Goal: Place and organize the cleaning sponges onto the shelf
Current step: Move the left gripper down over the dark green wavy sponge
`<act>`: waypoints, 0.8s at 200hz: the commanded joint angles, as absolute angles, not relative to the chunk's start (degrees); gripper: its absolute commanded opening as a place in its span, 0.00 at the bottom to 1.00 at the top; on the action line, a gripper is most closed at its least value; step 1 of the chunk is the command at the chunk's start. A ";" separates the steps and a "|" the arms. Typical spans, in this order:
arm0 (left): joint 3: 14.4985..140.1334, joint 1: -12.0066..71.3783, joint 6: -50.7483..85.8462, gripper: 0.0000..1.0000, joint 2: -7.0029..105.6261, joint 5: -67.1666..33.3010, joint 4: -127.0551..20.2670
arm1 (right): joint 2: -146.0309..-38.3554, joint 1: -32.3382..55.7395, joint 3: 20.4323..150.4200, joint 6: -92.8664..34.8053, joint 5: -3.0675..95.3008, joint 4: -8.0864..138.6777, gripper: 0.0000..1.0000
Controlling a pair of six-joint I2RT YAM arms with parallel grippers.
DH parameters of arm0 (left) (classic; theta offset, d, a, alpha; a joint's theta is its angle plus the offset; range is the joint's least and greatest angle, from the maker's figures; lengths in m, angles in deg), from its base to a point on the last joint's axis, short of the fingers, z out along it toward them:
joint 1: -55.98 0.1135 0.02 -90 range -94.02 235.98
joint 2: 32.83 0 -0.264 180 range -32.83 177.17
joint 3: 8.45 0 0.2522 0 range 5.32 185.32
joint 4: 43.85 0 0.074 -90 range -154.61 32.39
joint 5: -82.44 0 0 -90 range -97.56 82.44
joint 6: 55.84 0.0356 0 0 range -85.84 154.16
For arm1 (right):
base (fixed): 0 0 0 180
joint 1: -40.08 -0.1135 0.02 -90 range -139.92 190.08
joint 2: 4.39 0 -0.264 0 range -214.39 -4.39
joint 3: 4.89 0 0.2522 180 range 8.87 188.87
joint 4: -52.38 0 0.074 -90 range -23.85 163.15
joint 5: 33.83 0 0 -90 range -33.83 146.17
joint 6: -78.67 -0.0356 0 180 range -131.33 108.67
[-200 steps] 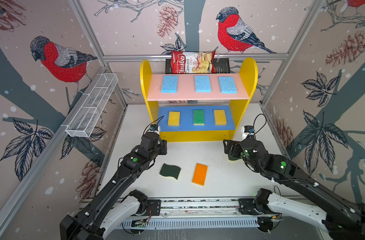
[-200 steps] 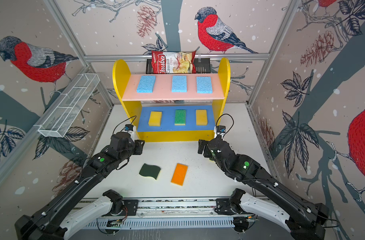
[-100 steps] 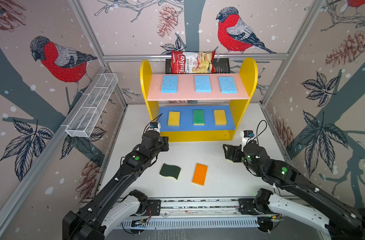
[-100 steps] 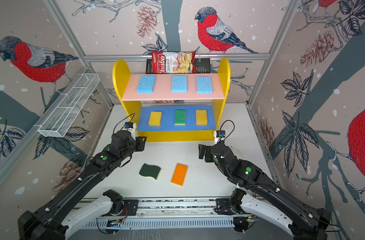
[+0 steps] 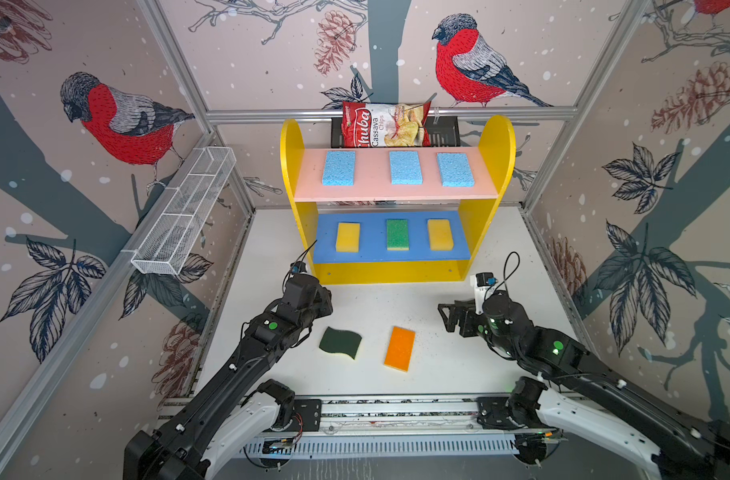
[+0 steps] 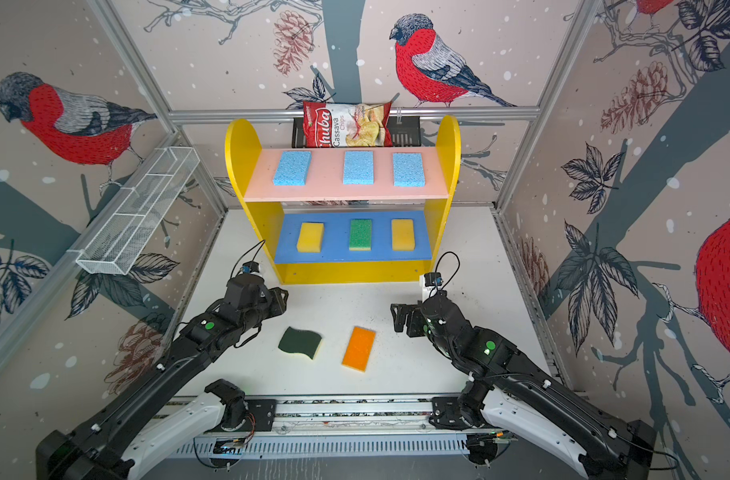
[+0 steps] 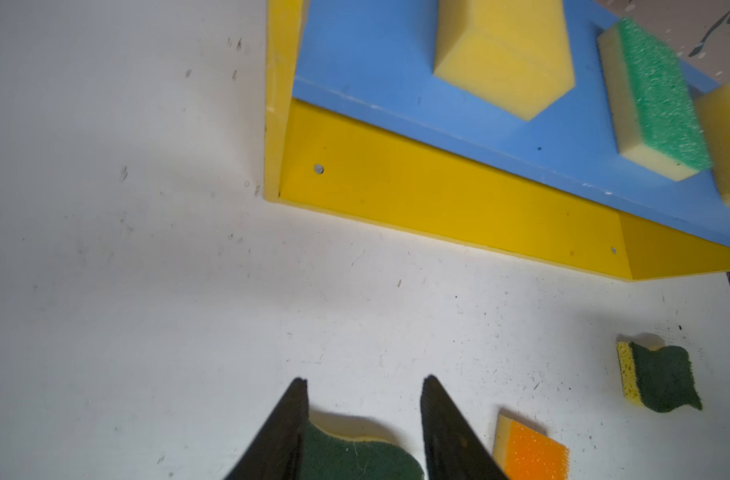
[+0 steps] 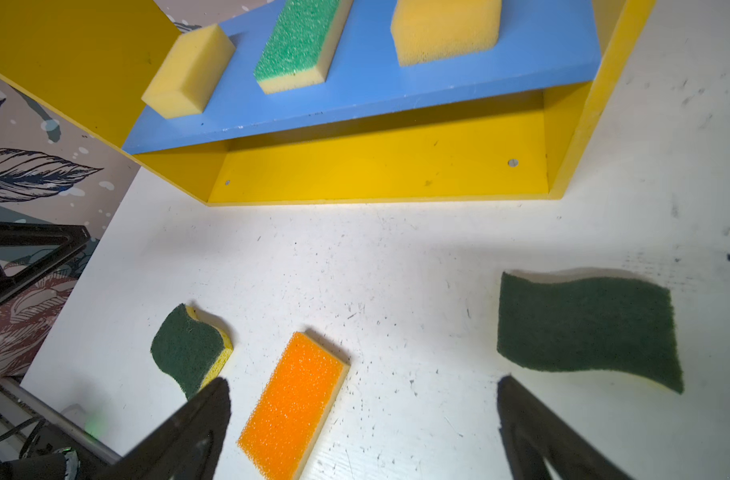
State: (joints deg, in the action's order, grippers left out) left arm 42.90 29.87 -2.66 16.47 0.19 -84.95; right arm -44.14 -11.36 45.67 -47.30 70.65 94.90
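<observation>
Left gripper (image 7: 364, 380), jaws apart and empty, should straddle the nearby wavy dark-green sponge (image 7: 355, 457) squarely before closing; right gripper (image 8: 363, 380) stands wide apart, empty.

Bright, even overhead light; the orange-topped sponge (image 8: 293, 405) casts a short soft shadow on the white surface (image 8: 396, 270); both top views bow outward at the edges; near jaws blur in both wrist views.
</observation>
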 commanded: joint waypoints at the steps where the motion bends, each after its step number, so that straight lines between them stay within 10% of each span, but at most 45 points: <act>1: 42.10 29.88 -7.08 0.52 15.87 1.13 -88.85 | -44.31 -10.73 45.00 -47.69 69.28 92.09 1.00; 42: 41.77 29.93 -12.87 0.85 15.98 -0.40 -95.42 | -46.66 -9.07 45.56 -46.86 69.53 90.79 1.00; 120: 39.58 29.70 -25.04 0.88 15.89 -10.45 -100.31 | -50.17 -8.13 46.71 -41.91 70.94 87.03 1.00; 160: 41.00 24.59 -31.84 0.75 15.32 -9.22 -104.62 | -49.97 -6.45 46.34 -39.27 70.40 86.06 0.99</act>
